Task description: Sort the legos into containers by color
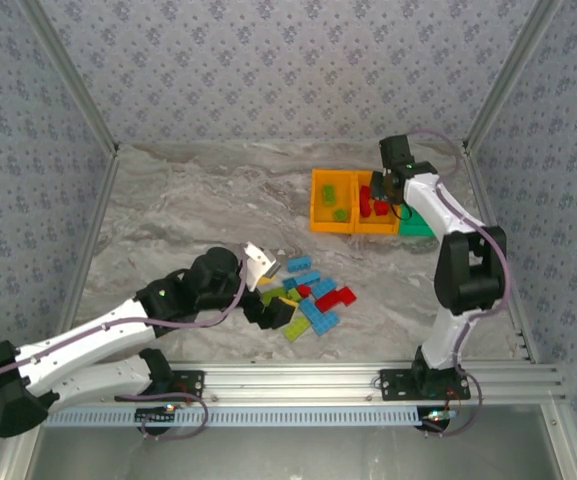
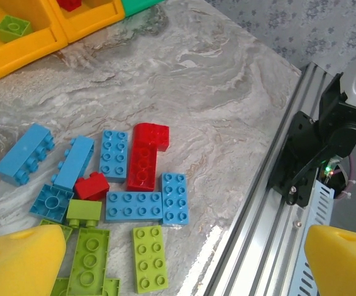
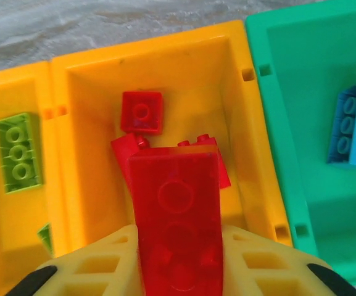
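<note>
Right hand (image 3: pixel 179 250) grips red brick (image 3: pixel 176 197), seemingly over bin (image 3: pixel 91 185).

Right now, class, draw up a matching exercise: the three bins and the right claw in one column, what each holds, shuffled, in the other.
Column one:
1. outer orange bin
2. middle bin
3. green bin
4. right claw

Column two:
a. blue brick
b. long red brick
c. lime bricks
d. loose red bricks

Pairs: 1-c, 2-d, 3-a, 4-b.
</note>
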